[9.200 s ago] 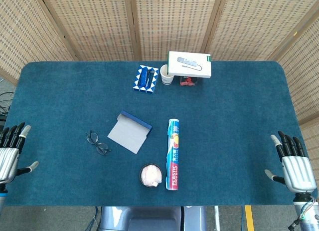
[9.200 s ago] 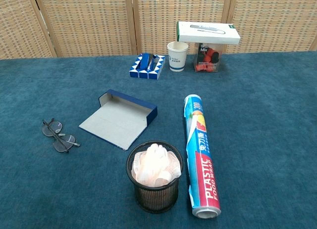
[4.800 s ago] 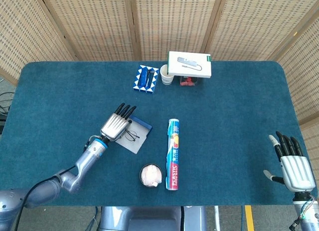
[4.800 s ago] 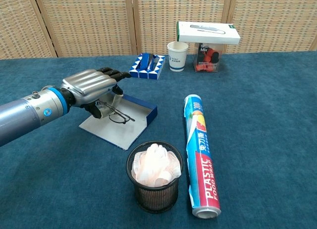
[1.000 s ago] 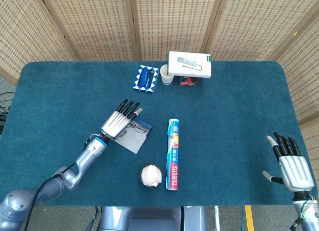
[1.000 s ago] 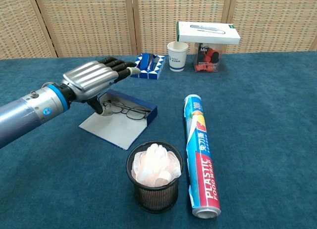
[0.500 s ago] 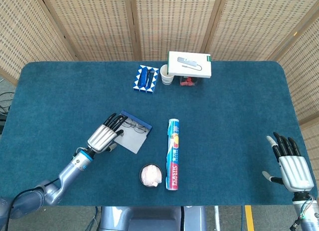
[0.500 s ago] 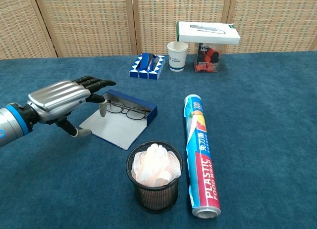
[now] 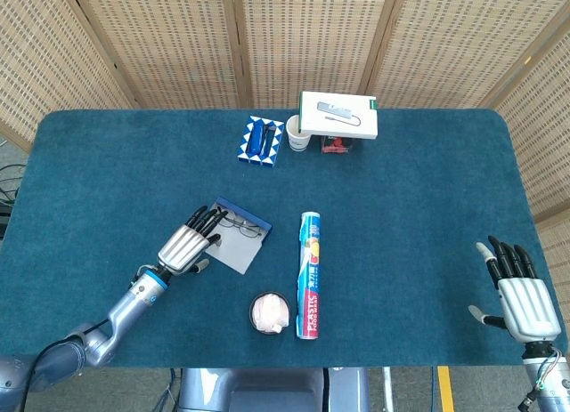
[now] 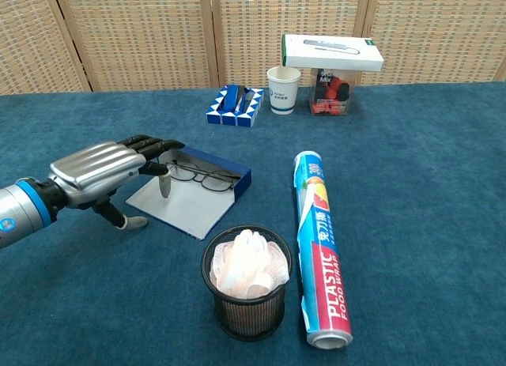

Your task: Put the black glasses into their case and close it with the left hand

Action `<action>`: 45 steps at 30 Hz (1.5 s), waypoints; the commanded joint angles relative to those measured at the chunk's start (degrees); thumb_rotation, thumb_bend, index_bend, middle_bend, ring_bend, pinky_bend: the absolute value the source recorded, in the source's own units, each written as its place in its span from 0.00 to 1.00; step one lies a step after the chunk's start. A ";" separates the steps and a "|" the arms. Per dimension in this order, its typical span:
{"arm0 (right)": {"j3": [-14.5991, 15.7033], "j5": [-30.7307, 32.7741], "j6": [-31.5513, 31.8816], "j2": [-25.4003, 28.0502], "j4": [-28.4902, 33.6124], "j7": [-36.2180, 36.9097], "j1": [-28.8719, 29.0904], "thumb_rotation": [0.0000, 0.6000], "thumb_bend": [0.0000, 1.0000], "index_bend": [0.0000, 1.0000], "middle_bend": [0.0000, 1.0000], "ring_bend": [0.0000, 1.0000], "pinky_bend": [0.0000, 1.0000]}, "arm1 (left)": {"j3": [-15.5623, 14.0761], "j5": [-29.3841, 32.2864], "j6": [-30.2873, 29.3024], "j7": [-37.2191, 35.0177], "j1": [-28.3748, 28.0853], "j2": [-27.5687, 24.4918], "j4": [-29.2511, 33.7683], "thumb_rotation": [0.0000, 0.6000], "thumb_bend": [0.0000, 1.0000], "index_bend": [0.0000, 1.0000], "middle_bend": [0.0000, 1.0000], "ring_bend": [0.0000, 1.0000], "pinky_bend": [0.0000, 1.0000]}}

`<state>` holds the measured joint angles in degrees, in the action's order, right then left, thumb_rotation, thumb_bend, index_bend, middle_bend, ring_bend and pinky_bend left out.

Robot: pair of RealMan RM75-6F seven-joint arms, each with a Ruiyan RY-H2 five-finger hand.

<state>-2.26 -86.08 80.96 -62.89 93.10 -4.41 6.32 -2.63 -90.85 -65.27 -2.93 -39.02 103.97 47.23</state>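
Observation:
The black glasses point(image 10: 203, 177) point(image 9: 240, 223) lie inside the open blue case point(image 10: 229, 173), against its far wall. The case's grey lid flap point(image 10: 186, 207) point(image 9: 230, 248) lies flat on the table toward me. My left hand point(image 10: 105, 171) point(image 9: 187, 244) hovers at the flap's left edge with its fingers spread and nothing in it; its thumb points down beside the flap. Whether it touches the flap I cannot tell. My right hand point(image 9: 519, 298) hovers at the table's front right corner, fingers apart and empty, seen only in the head view.
A black mesh cup point(image 10: 246, 294) with pale crumpled paper stands just in front of the case. A plastic wrap roll point(image 10: 319, 247) lies to its right. At the back are a blue-white puzzle point(image 10: 235, 105), a paper cup point(image 10: 283, 90) and a white box point(image 10: 332, 52) on a snack tub.
My left hand carried the glasses from the table into the case and let them go. Then it drew back leftward and down to the flap's left edge. The right hand stayed still.

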 commanded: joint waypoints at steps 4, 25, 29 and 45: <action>0.02 -0.01 -0.04 0.04 0.02 0.02 0.02 1.00 0.00 0.00 0.00 0.00 0.00 | 0.31 -0.39 0.03 -0.61 -0.04 1.48 -2.44 1.00 0.27 0.42 0.00 0.00 0.00; 0.06 -0.04 -0.05 0.04 -0.04 0.14 0.03 1.00 0.00 0.00 0.00 0.00 0.00 | 1.02 -0.81 1.16 -1.21 -0.76 4.82 -8.04 1.00 0.31 0.42 0.00 0.00 0.00; 0.07 -0.05 -0.06 0.05 -0.04 0.17 0.04 1.00 0.00 0.00 0.00 0.00 0.00 | 1.03 -0.96 1.17 -1.17 -0.86 5.22 -8.65 1.00 0.36 0.42 0.00 0.00 0.00; 0.12 -0.14 -0.07 0.08 -0.08 0.34 0.05 1.00 0.00 0.00 0.00 0.00 0.00 | 1.86 -0.59 2.06 -1.31 -1.74 6.03 -10.69 1.00 0.49 0.42 0.00 0.00 0.00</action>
<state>-2.14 -86.23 80.89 -62.81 93.02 -4.07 6.38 -0.79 -91.45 -63.23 -4.23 -40.75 109.99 36.56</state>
